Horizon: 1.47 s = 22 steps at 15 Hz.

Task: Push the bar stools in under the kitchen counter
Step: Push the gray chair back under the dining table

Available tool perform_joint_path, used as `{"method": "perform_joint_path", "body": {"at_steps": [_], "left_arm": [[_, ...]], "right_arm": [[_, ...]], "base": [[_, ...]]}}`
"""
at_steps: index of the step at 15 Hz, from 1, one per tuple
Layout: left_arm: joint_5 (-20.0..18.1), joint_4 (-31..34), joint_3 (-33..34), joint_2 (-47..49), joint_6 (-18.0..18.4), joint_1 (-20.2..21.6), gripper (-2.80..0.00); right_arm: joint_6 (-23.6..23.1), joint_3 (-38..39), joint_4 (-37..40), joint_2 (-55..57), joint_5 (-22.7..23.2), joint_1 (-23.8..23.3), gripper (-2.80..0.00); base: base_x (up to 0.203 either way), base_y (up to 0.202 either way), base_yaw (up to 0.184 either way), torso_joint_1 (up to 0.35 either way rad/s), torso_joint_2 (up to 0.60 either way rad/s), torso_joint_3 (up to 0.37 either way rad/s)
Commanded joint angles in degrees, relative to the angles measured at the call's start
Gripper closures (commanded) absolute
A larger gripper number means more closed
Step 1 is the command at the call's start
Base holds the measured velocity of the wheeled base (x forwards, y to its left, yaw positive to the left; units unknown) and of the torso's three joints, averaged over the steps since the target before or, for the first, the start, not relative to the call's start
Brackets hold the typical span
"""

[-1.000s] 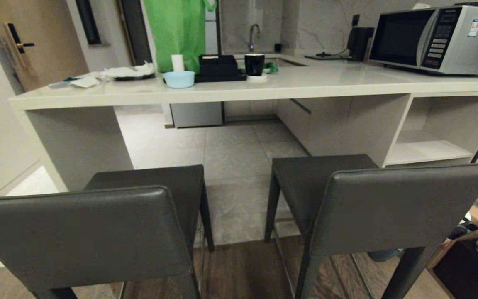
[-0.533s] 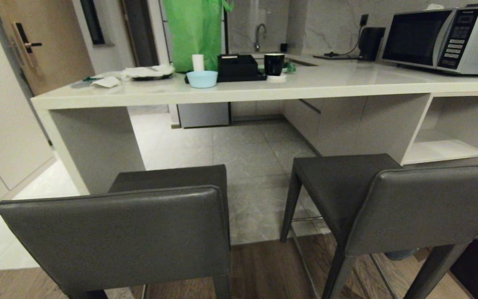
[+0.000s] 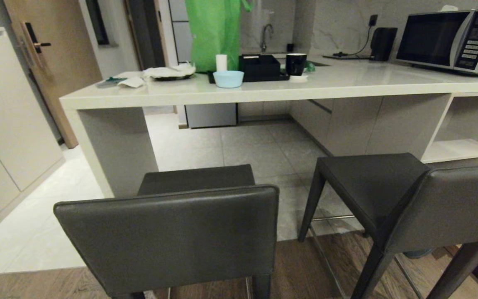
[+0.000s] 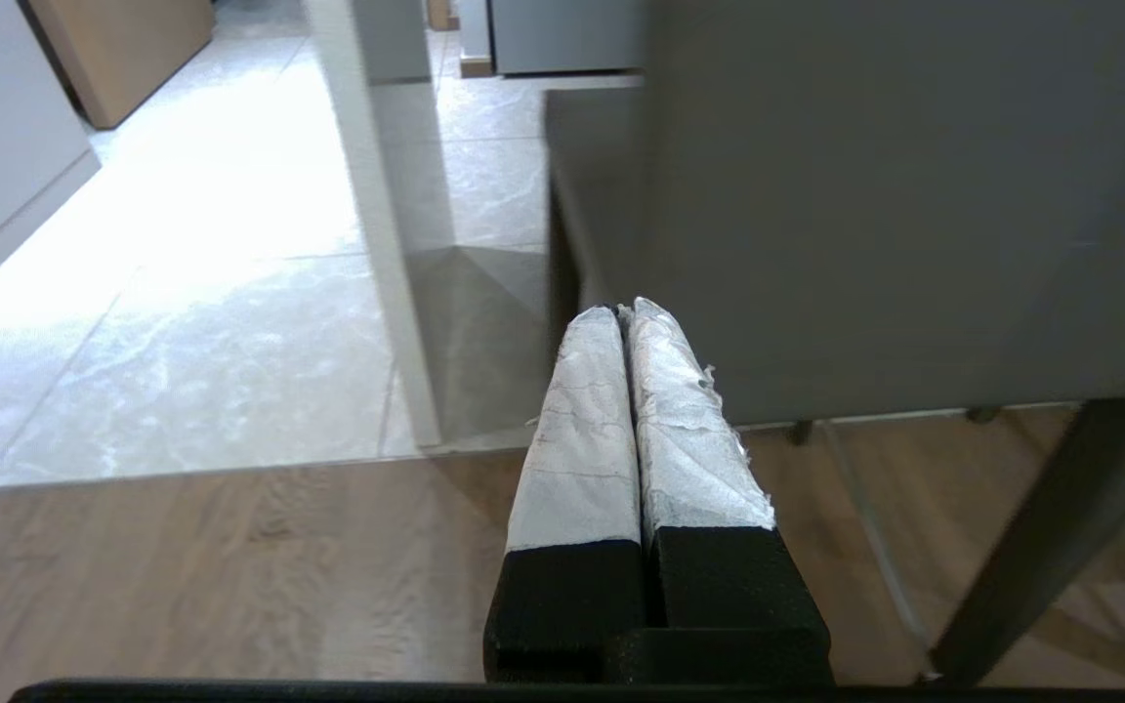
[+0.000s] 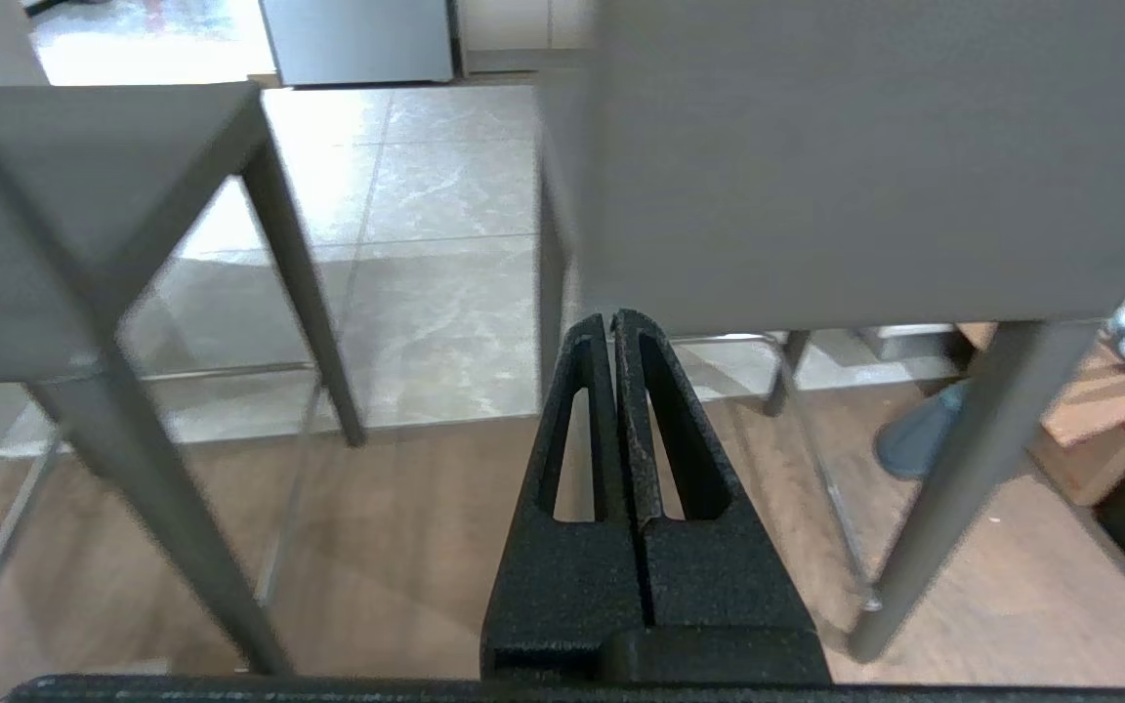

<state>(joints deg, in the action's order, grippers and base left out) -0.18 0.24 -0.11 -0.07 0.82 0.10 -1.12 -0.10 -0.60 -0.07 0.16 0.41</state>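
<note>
Before kitchen counter (image 3: 264,89): bar stools (image 3: 172,232) backrests toward robot, seats facing counter; both end effectors closed, empty.

Home kitchen, open-plan apartment type. Evidence: long off-white stone-look kitchen counter (image 3: 347,83) with open shelves (image 3: 459,147) at its right end, two bar stools (image 3: 172,232) parked in front of it. Microwave (image 3: 450,41) at the counter's far right corner, black kettle-like appliance (image 3: 382,43) plugged into a wall socket beside it. Sink tap (image 3: 266,35) behind against a marble-look wall. On the counter near its left end: light blue bowl (image 3: 228,78), black mug (image 3: 296,63), black tray (image 3: 262,68), plate with tissues (image 3: 168,72). Floor changes from wood planks (image 3: 297,270) to grey tile (image 3: 243,149) under the counter. Wooden entry door (image 3: 52,62) with electronic lock at left, cream cabinet (image 3: 2,124) beside it.
</note>
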Motion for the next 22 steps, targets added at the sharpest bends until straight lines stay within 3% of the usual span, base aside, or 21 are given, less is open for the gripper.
{"method": "perform_joint_path", "body": {"at_steps": [1, 6, 16, 20, 22], "left_arm": [[0.0, 0.0, -0.1, 0.1, 0.0, 0.0, 0.0], [0.0, 0.0, 0.0, 0.1, -0.1, 0.1, 0.0], [0.1, 0.5, -0.2, 0.0, -0.7, 0.2, 0.0], [0.2, 4.1, -2.2, 4.7, -0.7, 0.2, 0.0], [0.0, 3.8, -7.4, 12.9, -3.7, -0.4, 0.0]], "right_arm": [[0.0, 0.0, 0.0, 0.1, 0.0, 0.0, 0.0], [0.0, 0.0, 0.0, 0.1, 0.0, 0.0, 0.0], [-0.7, -0.4, 1.1, 0.6, -0.1, 0.0, 0.0], [-0.3, -9.3, 3.7, 16.5, 3.2, 0.4, 0.0], [0.8, -12.4, -0.4, 27.9, 4.6, 0.6, 0.0]], "base": [[0.0, 0.197, 0.0, 0.002, 0.01, 0.006], [0.0, 0.175, 0.0, 0.003, 0.0, -0.001], [0.0, 0.005, 0.0, 0.0, 0.0, 0.001], [0.0, 0.0, 0.0, 0.0, 0.0, 0.0], [0.0, 0.0, 0.0, 0.0, 0.0, 0.0]]}}
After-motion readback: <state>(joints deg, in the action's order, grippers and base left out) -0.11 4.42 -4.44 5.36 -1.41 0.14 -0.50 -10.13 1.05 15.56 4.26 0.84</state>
